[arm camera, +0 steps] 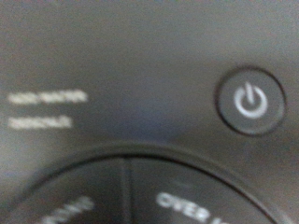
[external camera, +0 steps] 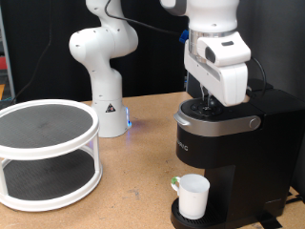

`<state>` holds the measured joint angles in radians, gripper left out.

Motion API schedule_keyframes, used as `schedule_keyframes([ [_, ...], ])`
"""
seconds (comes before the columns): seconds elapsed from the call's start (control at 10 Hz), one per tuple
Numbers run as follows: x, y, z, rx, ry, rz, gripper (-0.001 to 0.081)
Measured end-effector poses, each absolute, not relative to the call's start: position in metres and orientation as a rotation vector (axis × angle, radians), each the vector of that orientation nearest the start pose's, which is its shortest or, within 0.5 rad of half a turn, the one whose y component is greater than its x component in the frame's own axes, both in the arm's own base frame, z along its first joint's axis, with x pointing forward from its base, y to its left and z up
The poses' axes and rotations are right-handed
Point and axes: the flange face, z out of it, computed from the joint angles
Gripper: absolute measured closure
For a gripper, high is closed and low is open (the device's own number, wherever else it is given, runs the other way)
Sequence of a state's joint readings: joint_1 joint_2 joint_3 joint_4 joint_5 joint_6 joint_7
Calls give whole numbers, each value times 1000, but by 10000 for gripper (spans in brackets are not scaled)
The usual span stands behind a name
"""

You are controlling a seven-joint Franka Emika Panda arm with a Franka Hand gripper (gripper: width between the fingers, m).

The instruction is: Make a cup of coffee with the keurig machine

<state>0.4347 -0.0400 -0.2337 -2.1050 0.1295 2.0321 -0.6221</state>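
My gripper [external camera: 207,98] hangs just over the keurig machine [external camera: 229,143], right in the exterior view; whether my fingers are apart I cannot tell. The cup [external camera: 193,197] sits beneath. I judge the power button [arm camera: 249,100] needs pressing squarely.

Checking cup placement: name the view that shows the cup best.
Exterior view. The cup stands in full under the keurig machine, whose top the gripper meets. The wrist view shows only the control panel and power button, no cup.

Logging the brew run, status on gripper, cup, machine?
Gripper down on top of the keurig machine; fingers hidden. Power button at the upper right of the wrist view. Cup upright under the spout. Nothing in the way.
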Motion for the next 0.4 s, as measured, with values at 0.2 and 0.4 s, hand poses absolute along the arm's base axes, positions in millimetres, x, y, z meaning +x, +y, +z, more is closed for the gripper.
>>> schedule_keyframes([
  [0.2,512,111,450,-2766,-1114,-40,799],
  [0.4,503,107,465,-2765,-1136,-16,799],
])
